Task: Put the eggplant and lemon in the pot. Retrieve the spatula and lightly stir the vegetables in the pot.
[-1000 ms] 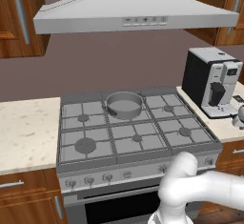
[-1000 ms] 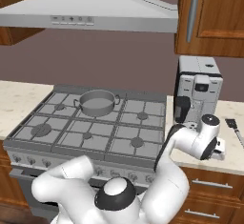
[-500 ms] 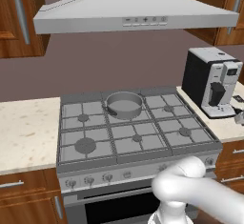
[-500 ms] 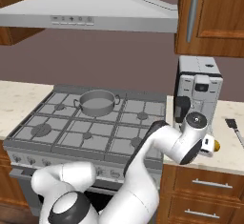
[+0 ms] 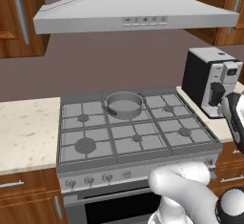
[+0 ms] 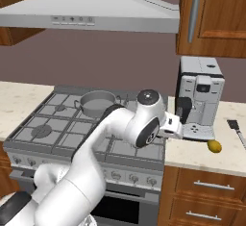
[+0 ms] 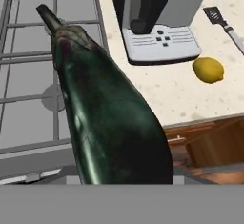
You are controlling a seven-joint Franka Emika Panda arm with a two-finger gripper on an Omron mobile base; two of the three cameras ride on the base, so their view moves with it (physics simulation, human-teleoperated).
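Eggplant [image 7: 109, 118] held in gripper; no writing is legible.

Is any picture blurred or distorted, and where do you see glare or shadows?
All three views are sharp, evenly lit renders. In the hand view the eggplant looms very large from closeness and carries pale glossy streaks; the lemon casts no visible shadow on the counter. In the left base view the pot shows no glare.
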